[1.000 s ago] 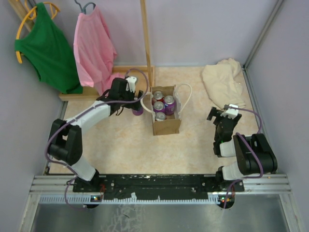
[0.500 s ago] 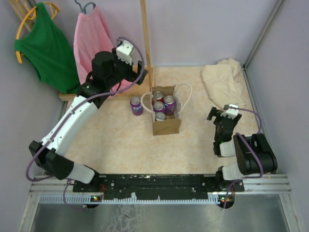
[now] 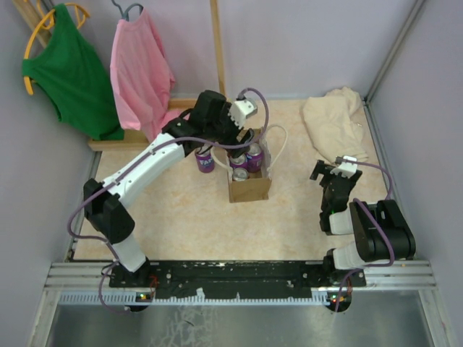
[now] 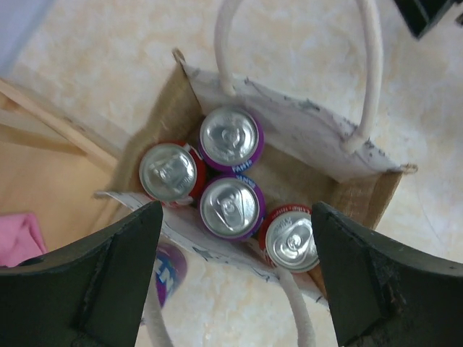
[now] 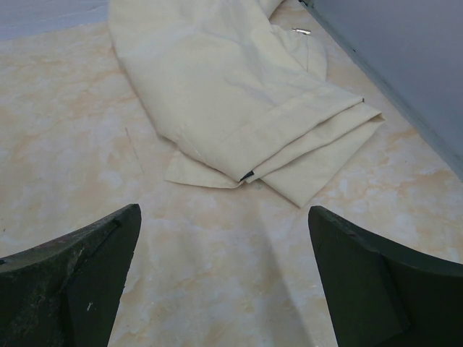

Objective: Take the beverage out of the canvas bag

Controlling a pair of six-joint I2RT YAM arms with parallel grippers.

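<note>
Bag (image 3: pixel 249 186) stands open-mouthed at the middle of the worktop (image 3: pixel 181 217), nearer the far edge, with four cans (image 4: pixel 230 206) packed touching inside: two purple, two red-rimmed. The left gripper (image 4: pixel 235 210) hangs right above them, its fingers (image 4: pixel 108 289) spread wide to either side of the middle purple can, gripping nothing. A loose can (image 3: pixel 205 160), purple, stands just beside the bag's left wall. The likely trouble is the tight packing. A finger coming down may land on a neighbouring can instead of slipping between, or snag a rope handle (image 4: pixel 369 72), and the light bag could rise or tip with the can. A sideways nudge might also topple the loose can. The left wrist view shows all four cans, which the arm (image 3: pixel 159 155) partly hides from above; only the top view shows the loose can whole. The right gripper (image 5: pixel 223 211) sits by the right edge, fingers spread and empty, facing a cloth (image 5: pixel 231 94) heaped in the far right corner.
</note>
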